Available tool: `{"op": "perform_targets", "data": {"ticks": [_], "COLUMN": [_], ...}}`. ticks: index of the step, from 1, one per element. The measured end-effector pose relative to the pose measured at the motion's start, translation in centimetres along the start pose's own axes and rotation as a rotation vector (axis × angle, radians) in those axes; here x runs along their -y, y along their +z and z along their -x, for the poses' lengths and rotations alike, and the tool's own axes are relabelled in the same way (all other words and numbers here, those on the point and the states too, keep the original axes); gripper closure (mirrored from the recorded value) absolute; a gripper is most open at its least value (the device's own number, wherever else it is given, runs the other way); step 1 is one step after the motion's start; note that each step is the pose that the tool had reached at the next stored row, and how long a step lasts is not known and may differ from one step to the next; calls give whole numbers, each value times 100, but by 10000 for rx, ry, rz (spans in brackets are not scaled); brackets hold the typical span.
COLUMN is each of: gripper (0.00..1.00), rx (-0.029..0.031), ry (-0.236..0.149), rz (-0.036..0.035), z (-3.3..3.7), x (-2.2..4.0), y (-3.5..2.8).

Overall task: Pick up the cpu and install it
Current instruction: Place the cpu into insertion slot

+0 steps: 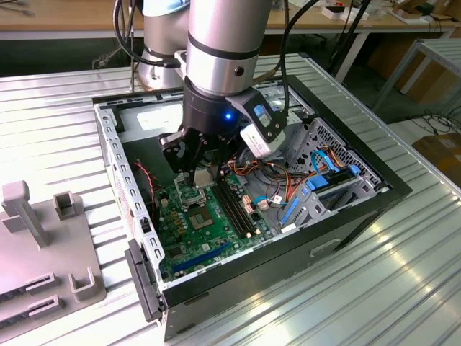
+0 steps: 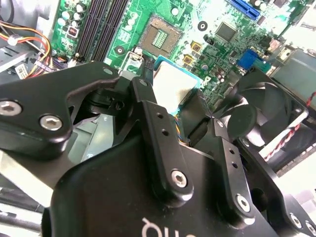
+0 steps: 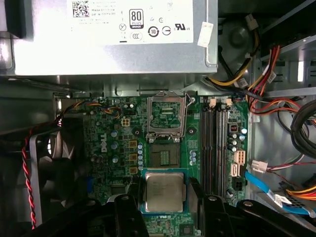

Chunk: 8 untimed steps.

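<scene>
We found the hand [image 3: 165,186] clamped on the cpu [image 3: 164,194], held above the motherboard [image 3: 113,143], near the socket [image 3: 167,116].

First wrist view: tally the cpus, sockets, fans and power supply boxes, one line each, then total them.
cpu, gripped between the jaws: 1
socket with a silver frame: 1
fan: 1
power supply box: 1
Total: 4
</scene>
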<state>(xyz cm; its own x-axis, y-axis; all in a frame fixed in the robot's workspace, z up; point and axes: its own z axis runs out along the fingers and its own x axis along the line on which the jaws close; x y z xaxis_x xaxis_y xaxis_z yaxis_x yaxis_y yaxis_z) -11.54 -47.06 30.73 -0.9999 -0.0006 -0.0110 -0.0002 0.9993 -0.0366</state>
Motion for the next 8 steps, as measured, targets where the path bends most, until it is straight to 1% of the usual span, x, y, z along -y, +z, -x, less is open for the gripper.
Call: {"op": "perform_targets", "data": {"ticks": [1, 2, 3, 4, 5, 7, 8], "gripper": [53, 53, 53, 53, 53, 53, 53], "rx": [7, 18, 21, 20, 21, 20, 17], "ry": [-186, -486, -547, -547, -547, -535, -491], "rz": [3, 5, 1, 1, 2, 2, 2], "z": [0, 2, 35, 99, 127, 165, 165], "x": [-1, -4, -9, -14, -15, -17, -19], "y": [19, 54, 84, 119, 136, 183, 216]}}
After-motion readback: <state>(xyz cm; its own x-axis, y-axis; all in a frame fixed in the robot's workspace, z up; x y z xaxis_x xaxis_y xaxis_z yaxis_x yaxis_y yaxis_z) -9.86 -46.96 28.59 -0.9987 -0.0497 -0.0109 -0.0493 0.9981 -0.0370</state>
